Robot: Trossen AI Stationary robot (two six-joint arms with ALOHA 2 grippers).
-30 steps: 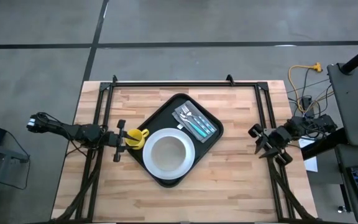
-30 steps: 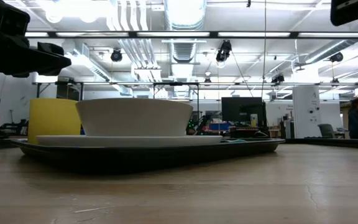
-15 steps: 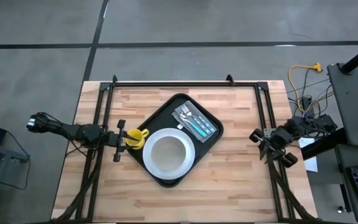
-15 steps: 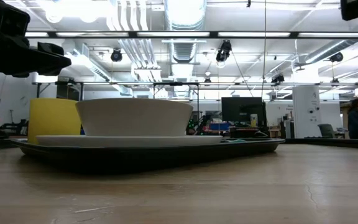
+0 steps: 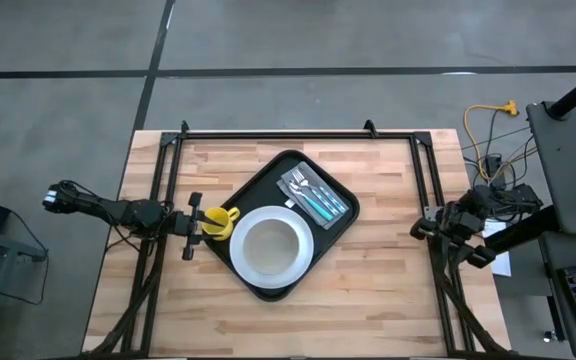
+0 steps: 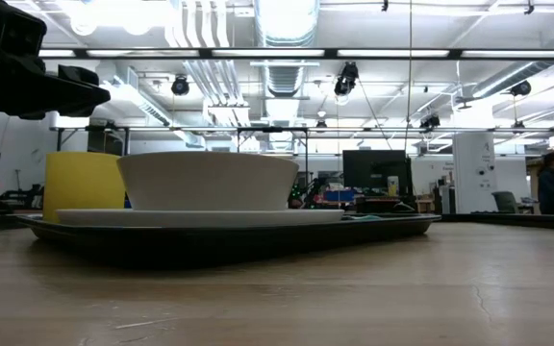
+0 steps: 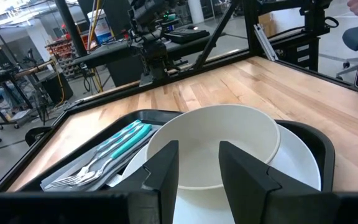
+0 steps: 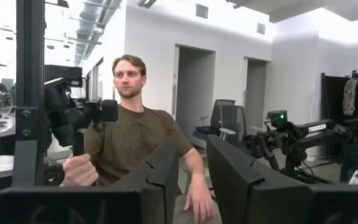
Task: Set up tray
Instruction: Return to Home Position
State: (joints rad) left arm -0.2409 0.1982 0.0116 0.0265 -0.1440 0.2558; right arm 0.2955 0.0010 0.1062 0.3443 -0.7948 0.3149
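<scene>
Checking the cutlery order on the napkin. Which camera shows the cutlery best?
Left wrist view: the cutlery lies close, fork tines and teal handles distinct. The high view shows it whole but small on the tray. The low view largely hides it behind the tray's rim; the right wrist view misses it.

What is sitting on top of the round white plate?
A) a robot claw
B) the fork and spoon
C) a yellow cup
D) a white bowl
D: the white bowl sits in the middle of the plate, while the yellow cup stands beside the plate and the cutlery lies apart on the black tray.
</scene>
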